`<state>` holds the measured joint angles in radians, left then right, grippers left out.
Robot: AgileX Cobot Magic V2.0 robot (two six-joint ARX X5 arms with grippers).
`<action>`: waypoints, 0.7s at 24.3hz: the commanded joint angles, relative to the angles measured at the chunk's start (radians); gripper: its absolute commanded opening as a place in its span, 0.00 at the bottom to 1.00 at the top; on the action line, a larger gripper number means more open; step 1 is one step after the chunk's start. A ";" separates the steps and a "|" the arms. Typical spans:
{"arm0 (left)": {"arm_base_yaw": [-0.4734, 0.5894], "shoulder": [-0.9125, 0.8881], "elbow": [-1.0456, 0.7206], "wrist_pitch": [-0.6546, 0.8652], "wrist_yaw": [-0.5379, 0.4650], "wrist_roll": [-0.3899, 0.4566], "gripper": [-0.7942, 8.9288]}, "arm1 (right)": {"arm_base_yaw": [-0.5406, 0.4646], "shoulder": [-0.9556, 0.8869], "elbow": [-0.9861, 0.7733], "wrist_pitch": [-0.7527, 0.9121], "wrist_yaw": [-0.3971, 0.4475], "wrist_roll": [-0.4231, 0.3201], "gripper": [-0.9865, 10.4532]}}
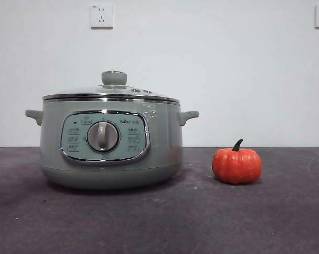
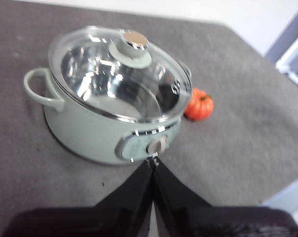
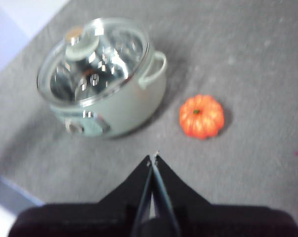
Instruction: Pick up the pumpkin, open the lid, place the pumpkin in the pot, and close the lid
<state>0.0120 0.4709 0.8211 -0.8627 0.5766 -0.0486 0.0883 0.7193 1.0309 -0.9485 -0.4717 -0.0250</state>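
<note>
lid [image 1: 112, 90] on pot [image 1: 110, 159], pumpkin [image 1: 236, 165] beside

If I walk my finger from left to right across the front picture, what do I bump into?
First the pot with the lid sitting on top, then the pumpkin standing apart on the table.

My left gripper [image 2: 152, 165] and right gripper [image 3: 153, 160] look alike: glossy black, each jaw a tapering wedge rising from a broad dark base.
</note>
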 commanded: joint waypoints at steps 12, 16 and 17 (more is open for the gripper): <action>-0.013 0.079 0.105 -0.073 -0.005 0.127 0.86 | 0.014 0.029 0.032 -0.063 -0.001 -0.051 0.72; -0.013 0.079 0.105 -0.074 -0.004 0.126 0.86 | 0.021 0.053 0.032 -0.061 -0.002 -0.051 0.72; -0.013 0.079 0.105 -0.073 -0.004 0.126 0.86 | 0.025 0.065 0.032 -0.053 -0.001 -0.051 0.72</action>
<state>0.0010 0.5503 0.9257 -0.9394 0.5713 0.0639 0.1104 0.7815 1.0599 -1.0103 -0.4717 -0.0830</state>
